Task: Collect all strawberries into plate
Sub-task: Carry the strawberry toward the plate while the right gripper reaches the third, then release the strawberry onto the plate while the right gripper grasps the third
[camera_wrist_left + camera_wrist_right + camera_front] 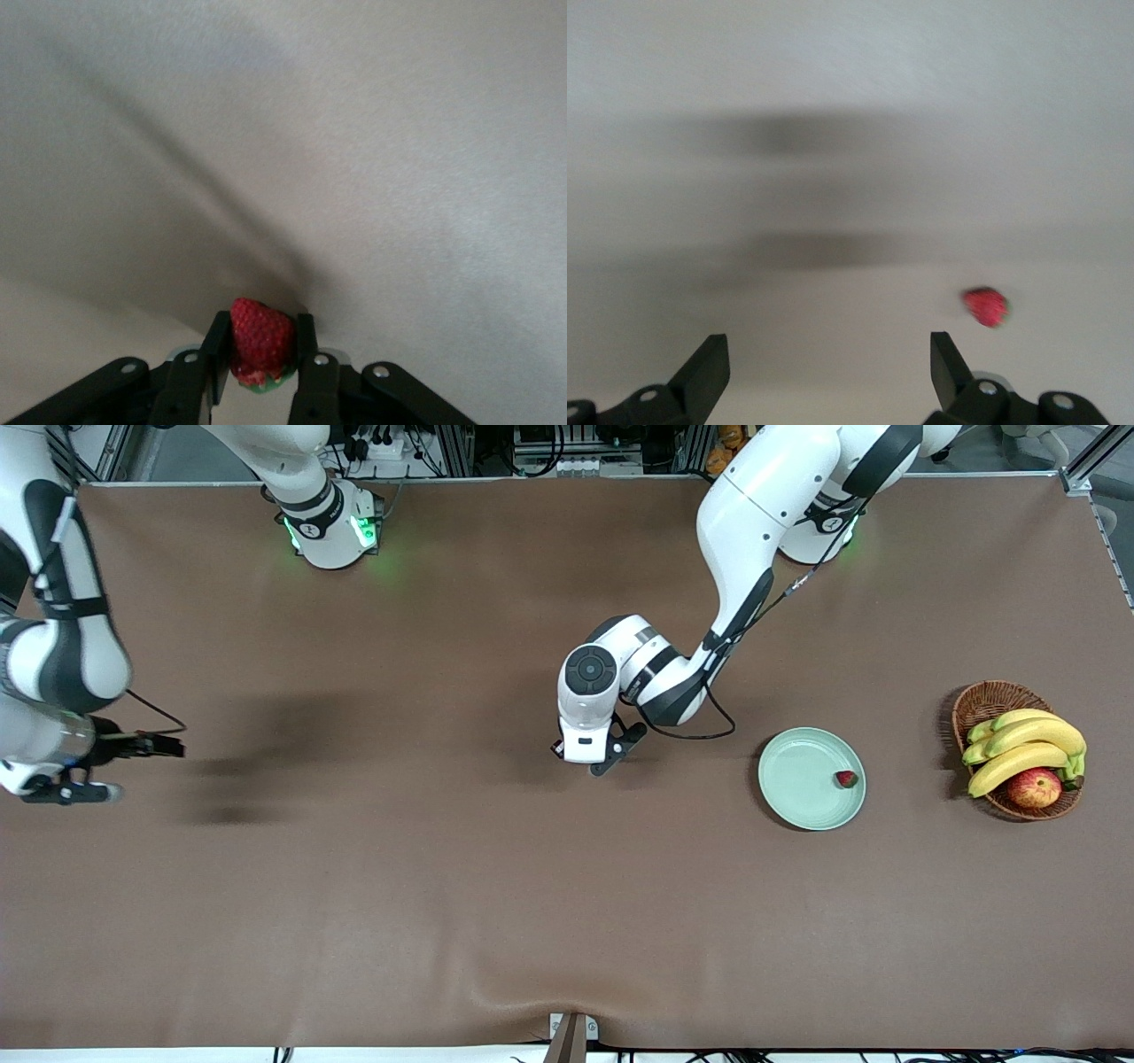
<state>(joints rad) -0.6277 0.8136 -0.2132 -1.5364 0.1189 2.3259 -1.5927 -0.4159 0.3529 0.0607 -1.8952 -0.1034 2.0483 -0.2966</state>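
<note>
My left gripper (261, 320) is shut on a red strawberry (262, 343) with a green top, its fingers pressing both sides. In the front view the left gripper (595, 762) is low over the middle of the table, beside the plate (793, 779) toward the right arm's end. A second strawberry (846, 779) lies in the pale green plate by its rim. My right gripper (828, 341) is open and holds nothing, and a third strawberry (985, 306) lies on the cloth a little way from one finger. The right gripper (106, 769) hangs over the right arm's end of the table.
A brown wicker basket (979, 701) with bananas (1028, 748) and an apple (1035, 786) stands beside the plate at the left arm's end. Brown cloth covers the whole table.
</note>
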